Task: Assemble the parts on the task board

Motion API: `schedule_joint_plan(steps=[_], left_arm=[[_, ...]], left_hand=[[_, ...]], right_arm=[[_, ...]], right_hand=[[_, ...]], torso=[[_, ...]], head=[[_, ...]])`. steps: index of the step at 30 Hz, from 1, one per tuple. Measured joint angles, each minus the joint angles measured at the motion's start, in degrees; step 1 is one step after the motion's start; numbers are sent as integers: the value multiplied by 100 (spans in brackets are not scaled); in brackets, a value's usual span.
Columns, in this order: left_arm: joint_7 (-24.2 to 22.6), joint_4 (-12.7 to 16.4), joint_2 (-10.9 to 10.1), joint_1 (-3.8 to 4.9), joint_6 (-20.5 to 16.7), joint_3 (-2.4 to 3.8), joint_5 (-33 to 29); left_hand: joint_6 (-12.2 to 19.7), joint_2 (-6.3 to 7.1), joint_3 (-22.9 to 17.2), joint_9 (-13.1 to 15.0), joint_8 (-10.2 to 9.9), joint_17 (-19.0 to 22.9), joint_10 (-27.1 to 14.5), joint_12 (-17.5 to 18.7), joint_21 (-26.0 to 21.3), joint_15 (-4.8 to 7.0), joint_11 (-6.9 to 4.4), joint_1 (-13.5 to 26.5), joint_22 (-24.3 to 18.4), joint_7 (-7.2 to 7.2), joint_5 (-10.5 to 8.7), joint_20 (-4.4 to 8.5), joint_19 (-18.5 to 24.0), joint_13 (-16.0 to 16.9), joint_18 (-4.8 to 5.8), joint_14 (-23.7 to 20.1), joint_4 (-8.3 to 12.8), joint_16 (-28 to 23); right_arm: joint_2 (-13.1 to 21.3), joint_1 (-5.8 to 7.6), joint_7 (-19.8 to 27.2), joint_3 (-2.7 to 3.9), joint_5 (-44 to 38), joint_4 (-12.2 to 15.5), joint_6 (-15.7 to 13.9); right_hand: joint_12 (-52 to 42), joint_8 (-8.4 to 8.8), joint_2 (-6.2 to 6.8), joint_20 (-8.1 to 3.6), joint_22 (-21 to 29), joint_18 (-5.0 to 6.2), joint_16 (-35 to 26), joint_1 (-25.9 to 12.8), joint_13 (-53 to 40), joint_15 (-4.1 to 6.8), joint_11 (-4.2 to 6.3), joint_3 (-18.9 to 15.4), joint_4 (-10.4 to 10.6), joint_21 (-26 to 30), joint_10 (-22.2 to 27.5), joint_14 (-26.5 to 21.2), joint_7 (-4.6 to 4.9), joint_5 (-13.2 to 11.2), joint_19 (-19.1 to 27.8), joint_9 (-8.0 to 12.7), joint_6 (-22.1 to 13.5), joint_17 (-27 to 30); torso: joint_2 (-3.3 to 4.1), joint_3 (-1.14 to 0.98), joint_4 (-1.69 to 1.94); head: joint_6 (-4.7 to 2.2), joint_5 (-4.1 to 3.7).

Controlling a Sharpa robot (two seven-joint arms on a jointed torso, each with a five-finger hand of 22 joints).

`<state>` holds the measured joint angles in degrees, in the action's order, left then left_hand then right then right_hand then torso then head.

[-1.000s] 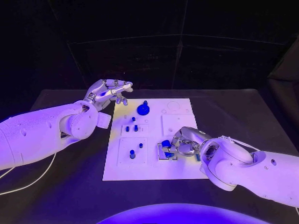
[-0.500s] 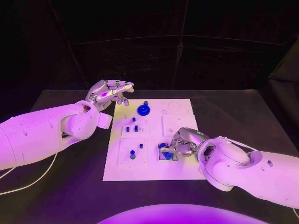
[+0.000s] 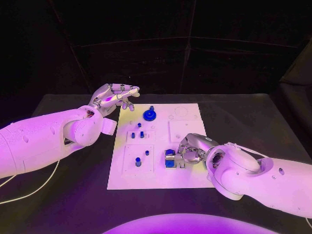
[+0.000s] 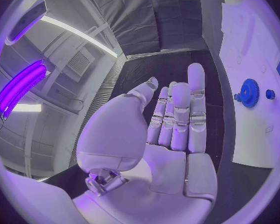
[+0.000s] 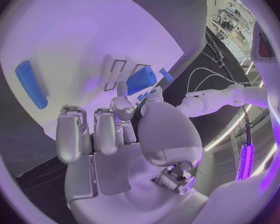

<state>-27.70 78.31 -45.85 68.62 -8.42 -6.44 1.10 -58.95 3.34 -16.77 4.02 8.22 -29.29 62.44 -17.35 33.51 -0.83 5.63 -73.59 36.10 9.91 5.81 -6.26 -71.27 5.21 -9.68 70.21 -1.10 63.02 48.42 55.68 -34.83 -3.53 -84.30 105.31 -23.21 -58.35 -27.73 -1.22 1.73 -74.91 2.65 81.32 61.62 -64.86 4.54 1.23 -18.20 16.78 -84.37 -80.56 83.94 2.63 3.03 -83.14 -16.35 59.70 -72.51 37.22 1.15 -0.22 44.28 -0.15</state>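
Blue block (image 3: 170,161) low on the white board (image 3: 184,129), pressed down by the right hand (image 3: 189,152) to seat it in its slot; left hand (image 3: 114,97) apart and bare, parked off the board's far corner.

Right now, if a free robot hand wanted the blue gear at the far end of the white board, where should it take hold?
Probably by the small knob on top of the blue gear, coming straight down from above. The gear lies flat on the task board, so its toothed rim offers little to pinch. The left robot hand, open beside it, is nearest.
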Motion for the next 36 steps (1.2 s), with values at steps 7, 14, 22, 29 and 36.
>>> schedule_joint_plan(steps=[7, 14, 22, 29, 36], left_arm=[[2, -3, -1, 0, 1, 0, 0], [6, -10, 6, 0, 3, 0, 0], [10, -17, 9, -1, 7, -1, 0], [12, -19, 9, -1, 8, -1, 0], [13, -20, 6, -1, 9, -1, 0]], left_hand=[[0, 0, 0, 0, 0, 0, 0, 0, 0, 0, 0, 0, 0, 0, 0, 0, 0, 5, 0, 0, 0, 0], [0, 0, 0, 0, 0, 0, 0, 0, 0, 0, 0, 0, 1, 0, 0, 0, 0, 4, 0, 0, 0, 0], [0, 0, 0, 0, 0, 8, 0, 0, 0, 0, 0, 0, -5, 0, 0, 0, 0, 4, 0, 0, 0, 0], [0, 0, 0, 0, 0, 8, 0, 0, 0, -1, 0, 0, -5, 0, 0, 0, 0, 4, 0, 1, 0, 0], [0, 0, 0, 0, 0, 8, 0, 0, 0, -1, 0, 0, -5, 0, 0, 0, 0, 3, 0, 1, 0, 0]], right_arm=[[12, 0, 107, 0, 30, 71, 15], [12, -1, 197, 0, 102, 103, 60], [28, -1, 227, 0, 122, 42, 123], [22, 2, 223, 4, 83, 5, 157], [24, 4, 238, 6, 56, 2, 154]], right_hand=[[-112, -67, -140, -22, 0, 0, 55, 38, -123, 0, 40, 109, -17, 0, -40, 0, 0, 0, -22, -35, 0, -183], [-126, -105, -289, -21, 0, 0, 87, 258, -164, 22, 53, 194, -103, 0, -53, 19, -21, 250, -22, -69, 21, -238], [-126, -104, -360, -42, 0, 0, 115, 1338, -199, 40, 72, 474, -644, -17, -72, 0, -21, 516, -42, -105, 22, -244], [-125, -133, -394, -41, 0, 0, 115, 1560, -221, 40, 92, 554, -782, -23, -93, 0, -39, 463, -42, -113, 4, -243], [-125, -133, -424, -41, 0, 0, 115, 1590, -230, 40, 92, 554, -782, -23, -92, 0, -39, 461, -41, -113, 3, -242]], torso=[[1, -3, 0], [-1, -2, -1], [-5, 2, 4], [-3, 3, 5], [1, 3, 5]], head=[[7, 14], [10, -4], [1, -13], [3, 1], [14, 1]])
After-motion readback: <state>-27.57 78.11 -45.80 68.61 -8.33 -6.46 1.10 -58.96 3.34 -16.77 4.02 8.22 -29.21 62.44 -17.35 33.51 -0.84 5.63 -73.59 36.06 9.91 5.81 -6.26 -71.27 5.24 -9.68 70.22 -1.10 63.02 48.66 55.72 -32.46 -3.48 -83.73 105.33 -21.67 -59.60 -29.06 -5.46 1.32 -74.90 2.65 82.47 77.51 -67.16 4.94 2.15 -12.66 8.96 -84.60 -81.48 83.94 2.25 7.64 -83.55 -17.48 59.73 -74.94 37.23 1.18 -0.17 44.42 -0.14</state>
